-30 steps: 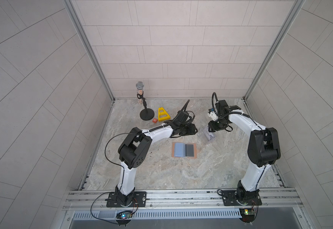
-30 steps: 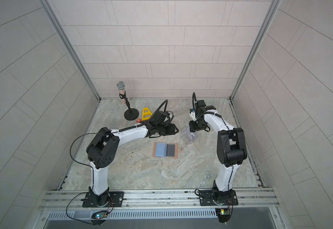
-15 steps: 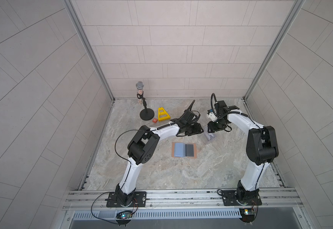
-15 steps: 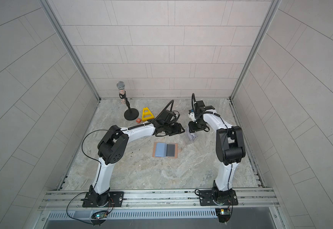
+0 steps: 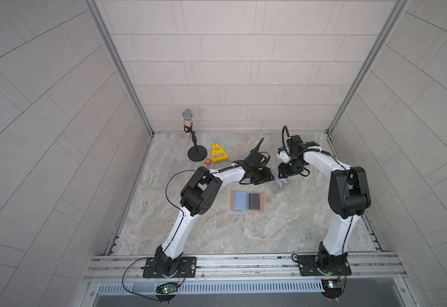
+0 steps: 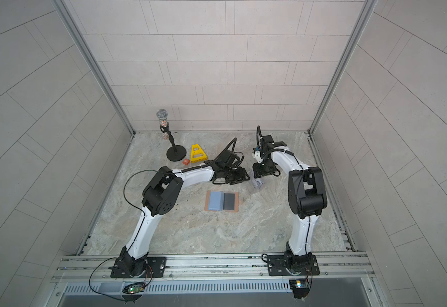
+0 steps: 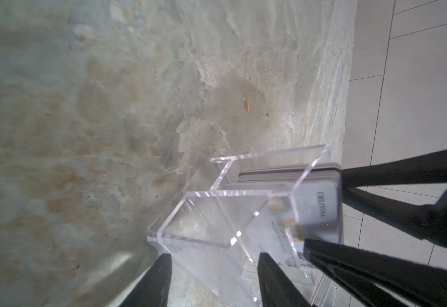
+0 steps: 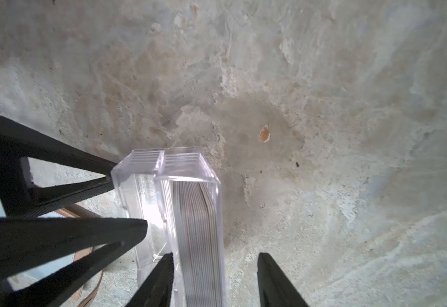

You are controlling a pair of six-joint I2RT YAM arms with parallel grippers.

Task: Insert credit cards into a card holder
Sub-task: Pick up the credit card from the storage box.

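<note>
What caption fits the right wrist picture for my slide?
Right gripper straddles the credit cards in the clear stand, left gripper alongside.

The card holder (image 5: 262,202) is tan-pink and lies open flat on the tabletop. A light blue card (image 5: 240,201) and a black card (image 5: 254,201) lie side by side on its halves. The remaining cards (image 8: 198,239) stand on edge, packed in the clear stand (image 5: 281,184) nearby.

CHLITINA on pale card (image 7: 320,210); R on orange tile (image 5: 207,161).
</note>
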